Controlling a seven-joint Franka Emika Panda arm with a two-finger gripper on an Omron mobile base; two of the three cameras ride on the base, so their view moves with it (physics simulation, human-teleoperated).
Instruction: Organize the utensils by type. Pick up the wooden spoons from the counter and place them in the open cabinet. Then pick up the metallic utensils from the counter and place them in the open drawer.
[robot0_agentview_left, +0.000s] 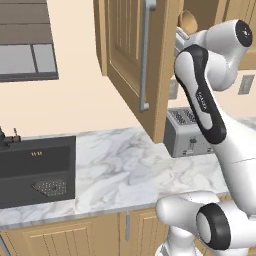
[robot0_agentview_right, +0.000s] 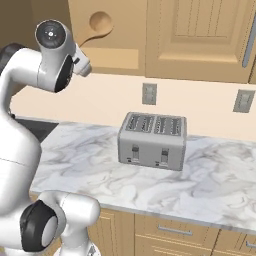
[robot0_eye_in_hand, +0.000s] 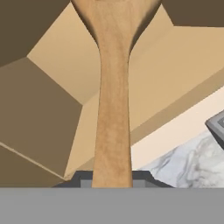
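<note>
Wooden spoon (robot0_eye_in_hand: 114, 96) is up at the open cabinet (robot0_agentview_left: 131, 55), held by the handle in the end effector (robot0_eye_in_hand: 113, 181). Jaws are narrowed onto the handle end; hand view has the handle rising straight from between the fingertips. Long axis runs along the end effector's line, bowl leading, pointing into the cabinet opening. In the right base view the round bowl (robot0_agentview_right: 100, 24) sits against the cabinet interior, above and just right of the wrist. In the left base view most of the bowl (robot0_agentview_left: 188, 20) shows past the door's edge.

Spoon look: light-brown wood with faint lengthwise grain, straight flat-sided handle flaring smoothly into a rounded bowl. Matte, no marks.

Cabinet: light wood, panelled door swung out toward the camera, long vertical silver bar handle (robot0_agentview_left: 145, 55). Inside is plain tan panels, darker brown where shaded.

Below: counter (robot0_agentview_right: 210, 185) is white-and-grey marbled stone over light-wood fronts with silver bar handles. Boxy grey four-slot toaster (robot0_agentview_right: 152, 140) stands on it by the wall, well below the spoon. Two grey wall outlets (robot0_agentview_right: 149, 93) above the toaster on the cream wall. Black sink (robot0_agentview_left: 35, 170) set into the counter at far left of the left base view, with a dark mesh strainer (robot0_agentview_left: 50, 187) in the basin.
</note>
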